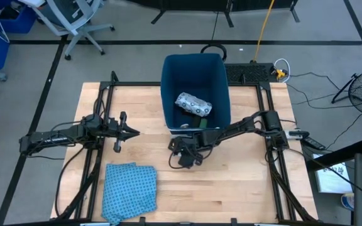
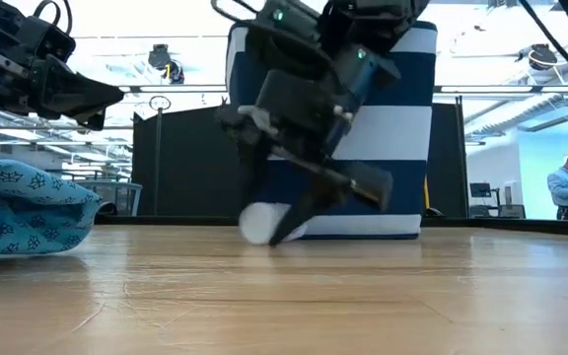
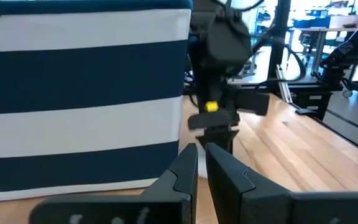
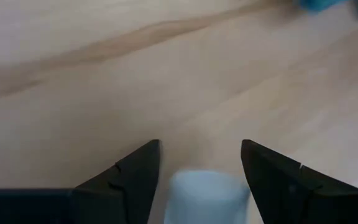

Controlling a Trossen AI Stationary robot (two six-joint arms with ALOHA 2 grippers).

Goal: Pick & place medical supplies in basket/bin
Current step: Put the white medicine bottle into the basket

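A small white roll [image 4: 207, 196] lies on the wooden table just in front of the dark blue, white-striped bin [image 1: 168, 81]; the low view shows it as a white roll [image 2: 256, 223]. My right gripper [image 4: 201, 144] slants down over it, open, with one finger on each side and a thin gap to each. In the high view the right gripper [image 1: 184, 157] covers the roll. A white dark-printed pouch [image 1: 193, 104] lies inside the bin. My left gripper [image 1: 136, 132] waits shut at the table's left, pointing level toward the bin.
A folded blue patterned cloth [image 1: 129, 188] lies at the near left corner of the table. The bin's striped wall [image 2: 402, 128] rises right behind the right gripper. Bare wood stretches to the near right. A person [image 2: 565, 187] stands far back in the room.
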